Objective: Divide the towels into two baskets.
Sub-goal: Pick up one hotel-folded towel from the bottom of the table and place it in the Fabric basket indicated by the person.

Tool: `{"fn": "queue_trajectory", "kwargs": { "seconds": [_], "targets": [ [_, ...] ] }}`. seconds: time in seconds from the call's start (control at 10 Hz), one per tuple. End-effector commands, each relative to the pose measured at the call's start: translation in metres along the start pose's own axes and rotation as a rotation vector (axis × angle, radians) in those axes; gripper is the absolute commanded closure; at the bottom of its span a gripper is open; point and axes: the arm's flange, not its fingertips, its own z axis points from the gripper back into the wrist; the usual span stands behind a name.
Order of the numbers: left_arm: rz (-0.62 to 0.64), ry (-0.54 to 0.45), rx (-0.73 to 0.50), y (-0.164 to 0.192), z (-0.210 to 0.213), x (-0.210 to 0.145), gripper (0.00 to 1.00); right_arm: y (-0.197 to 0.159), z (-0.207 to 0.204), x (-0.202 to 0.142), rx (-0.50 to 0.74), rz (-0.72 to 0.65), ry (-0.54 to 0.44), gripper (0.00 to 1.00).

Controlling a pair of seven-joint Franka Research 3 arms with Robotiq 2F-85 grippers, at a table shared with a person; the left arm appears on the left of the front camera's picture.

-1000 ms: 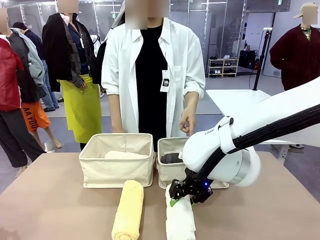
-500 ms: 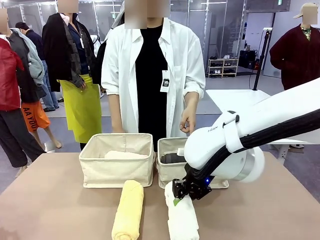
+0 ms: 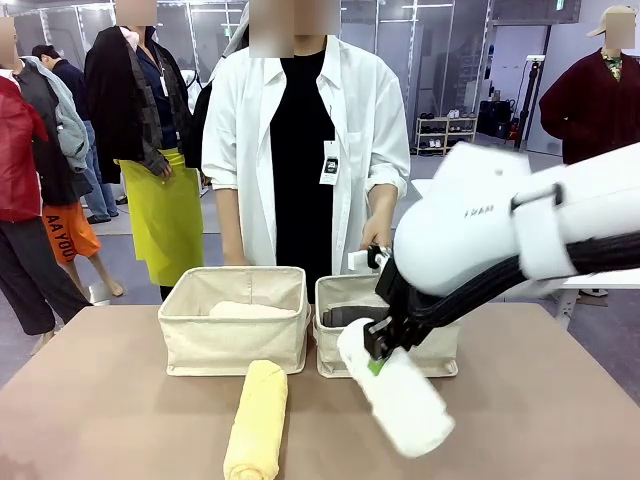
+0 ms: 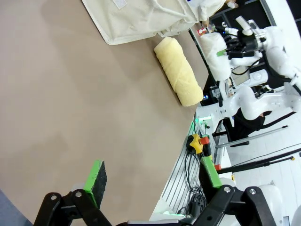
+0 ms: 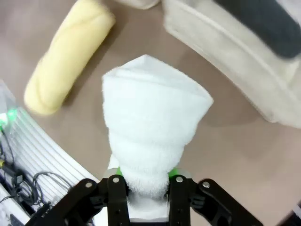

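Note:
My right gripper (image 3: 376,352) is shut on one end of the white towel (image 3: 402,397), which hangs tilted in the air in front of the right basket (image 3: 328,345). The right wrist view shows this white towel (image 5: 153,127) clamped between the fingers of the right gripper (image 5: 143,181). A dark grey towel (image 3: 345,317) lies in the right basket. The left basket (image 3: 230,345) holds the pale pink towel (image 3: 250,310). On the table before it lies the yellow towel (image 3: 255,420). My left gripper (image 4: 153,176) is open over bare table, far from the yellow towel (image 4: 178,70).
A person in a white shirt stands behind the baskets, one hand (image 3: 375,240) hanging above the right basket. The table edge with cables and an emergency-stop button (image 4: 195,142) runs beside my left gripper. Brown tabletop lies free on the left.
My right gripper has lifted the white towel off the table, up and slightly right, towards the right basket. The towel now hangs tilted. The yellow towel has not moved.

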Motion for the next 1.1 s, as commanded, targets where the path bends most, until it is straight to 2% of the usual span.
{"fn": "queue_trajectory", "kwargs": {
  "seconds": [0.0,0.2,0.3,0.4,0.5,0.9,1.0],
  "targets": [
    [-0.001,0.005,-0.003,-0.005,0.002,-0.003,0.00,-0.004,0.026,0.009,-0.054,0.240,0.031,0.78],
    [-0.001,0.005,-0.003,-0.005,0.002,-0.003,0.00,-0.007,0.041,0.008,-0.149,0.484,0.130,0.78],
    [-0.001,0.005,-0.003,-0.005,0.002,-0.003,0.00,-0.009,0.042,0.010,-0.175,0.535,0.155,0.78],
    [-0.001,0.005,-0.003,-0.005,0.002,-0.003,0.00,-0.014,0.041,0.005,-0.148,0.524,0.111,0.78],
    [-0.001,0.005,-0.003,-0.005,0.002,-0.003,0.00,-0.007,0.041,0.006,-0.144,0.456,0.152,0.78],
    [-0.001,0.005,-0.003,-0.005,0.002,-0.003,0.00,-0.007,0.041,0.006,-0.144,0.456,0.152,0.78],
    [-0.001,0.005,-0.003,-0.005,0.002,-0.003,0.00,-0.013,0.040,0.006,-0.151,0.481,0.159,0.67]
  ]
}}
